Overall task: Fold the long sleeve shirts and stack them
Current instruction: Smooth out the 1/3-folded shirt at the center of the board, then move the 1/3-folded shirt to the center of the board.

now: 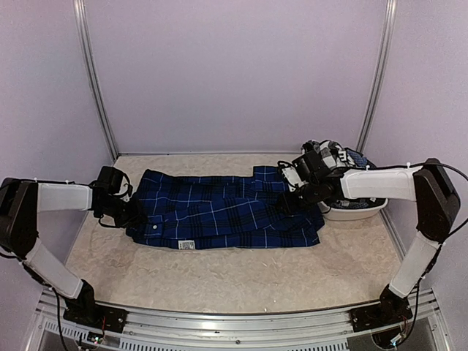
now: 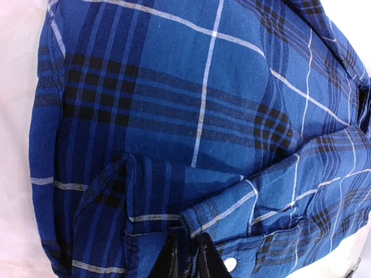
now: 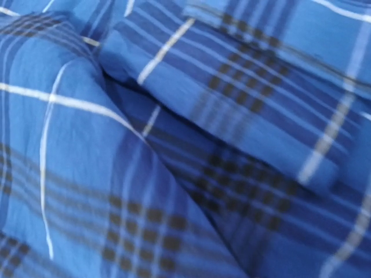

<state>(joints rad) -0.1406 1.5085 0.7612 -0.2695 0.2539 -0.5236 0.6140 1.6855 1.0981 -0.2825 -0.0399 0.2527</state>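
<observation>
The royal blue plaid shirt [image 1: 227, 212] lies spread across the middle of the table, with a white label at its front edge. My left gripper [image 1: 131, 210] is at the shirt's left end. In the left wrist view its gripper [image 2: 188, 262] is shut on a folded edge of the blue shirt [image 2: 203, 104], near a white button. My right gripper [image 1: 290, 191] is just above the shirt's right part. The right wrist view shows only blue plaid cloth [image 3: 174, 145] in folds, and its fingers are hidden. A bit of checked cloth [image 1: 356, 156] shows in the basket behind the right wrist.
A white basket [image 1: 358, 210] stands at the back right, against the right wall and just right of the shirt. Metal frame posts [image 1: 95, 80] rise at the back corners. The beige tabletop [image 1: 241, 281] lies in front of the shirt.
</observation>
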